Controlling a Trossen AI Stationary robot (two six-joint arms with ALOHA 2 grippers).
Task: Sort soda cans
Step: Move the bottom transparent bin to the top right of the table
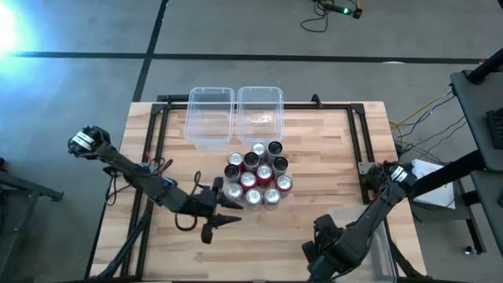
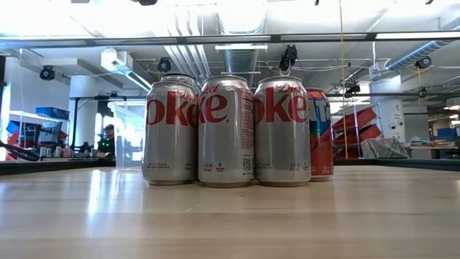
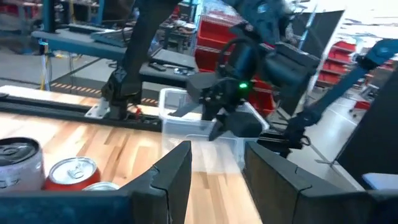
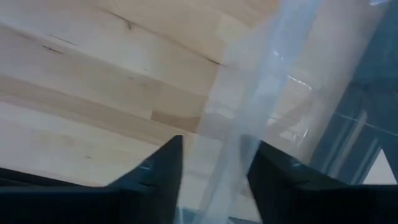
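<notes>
Several soda cans (image 1: 258, 174), silver, red and black, stand upright in a tight cluster mid-table; the low view shows silver ones (image 2: 223, 129) in front of a red one (image 2: 320, 133). My left gripper (image 1: 236, 212) is open at the cluster's near left, level with the table, with nothing between its fingers (image 3: 217, 168). My right gripper (image 1: 324, 250) is open near the table's near right corner. Its fingers stand on either side of the wall (image 4: 273, 93) of a clear plastic bin (image 3: 186, 118). My right gripper has the clear bin's upright wall (image 4: 236, 155) running between its two fingers, which come from above. Whether a finger touches the wall, I cannot tell.
Two clear bins (image 1: 211, 116) (image 1: 259, 114) stand side by side at the table's far edge, just beyond the cans. A black frame (image 1: 357, 137) runs around the tabletop. Bare wood lies to the left and right of the cluster.
</notes>
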